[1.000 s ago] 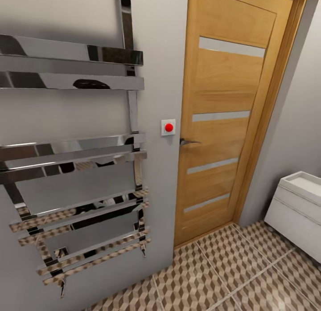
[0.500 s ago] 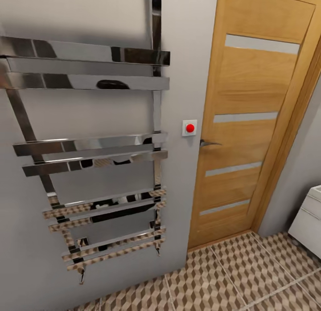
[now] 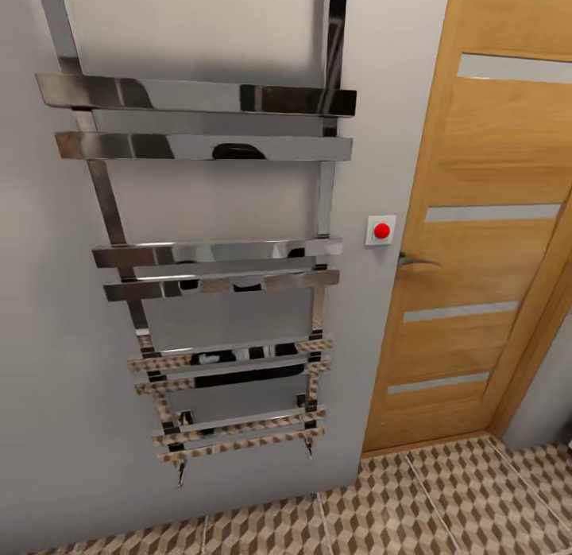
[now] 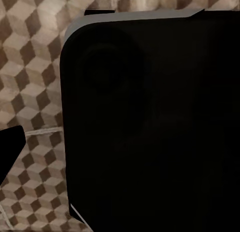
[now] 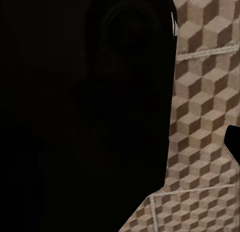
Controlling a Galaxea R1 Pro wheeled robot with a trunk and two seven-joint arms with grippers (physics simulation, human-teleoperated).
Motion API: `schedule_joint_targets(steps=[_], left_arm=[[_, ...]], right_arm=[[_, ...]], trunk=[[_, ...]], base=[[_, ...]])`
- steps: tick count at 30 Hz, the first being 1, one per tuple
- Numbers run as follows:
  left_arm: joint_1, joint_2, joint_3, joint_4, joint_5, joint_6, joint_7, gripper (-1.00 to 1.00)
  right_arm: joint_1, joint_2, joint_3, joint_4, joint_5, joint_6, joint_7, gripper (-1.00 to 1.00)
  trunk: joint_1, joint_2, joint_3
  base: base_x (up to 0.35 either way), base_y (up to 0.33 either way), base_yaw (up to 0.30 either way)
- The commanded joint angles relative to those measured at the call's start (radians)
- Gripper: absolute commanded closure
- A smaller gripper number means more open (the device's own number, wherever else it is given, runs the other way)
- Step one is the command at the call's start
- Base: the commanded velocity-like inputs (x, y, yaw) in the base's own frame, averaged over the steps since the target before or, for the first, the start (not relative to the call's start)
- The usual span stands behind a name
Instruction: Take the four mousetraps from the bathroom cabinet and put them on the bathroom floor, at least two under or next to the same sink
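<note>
The mousetraps, the cabinet and the sink are out of view. The bathroom floor (image 3: 445, 499), tiled in a brown, beige and white cube pattern, runs along the bottom of the head view. The same floor (image 4: 30, 67) passes beside a big dark part of my own body in the left wrist view. The right wrist view also has the floor (image 5: 205, 92) next to a dark body part. A dark sliver, perhaps a finger, sits at the edge of each wrist view. The jaws' state is unclear.
A chrome towel radiator (image 3: 222, 269) hangs on the grey wall straight ahead. To its right are a white switch with a red button (image 3: 381, 230) and a shut wooden door (image 3: 485, 245) with a metal lever handle (image 3: 415, 260).
The head camera has turned left, so the whole picture has slid right. The white vanity at the right edge has left the view, and the radiator now stands near the middle.
</note>
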Motion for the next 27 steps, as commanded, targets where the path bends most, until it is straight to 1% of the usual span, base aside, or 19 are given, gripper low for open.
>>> schedule_joint_targets(steps=[1, 27], left_arm=[[0.000, 0.000, 0.001, 0.000, 0.000, -0.002, 0.000, -1.00], [0.000, 0.000, 0.001, 0.000, 0.000, -0.002, 0.000, -1.00]], right_arm=[[0.000, 0.000, 0.001, 0.000, 0.000, 0.000, -0.001, -1.00], [0.000, 0.000, -0.003, 0.000, 0.001, -0.001, -0.001, -1.00]], trunk=[[0.000, 0.000, -0.001], [0.000, 0.000, -0.001]], base=[[0.000, 0.000, 0.275], [0.000, 0.000, 0.275]])
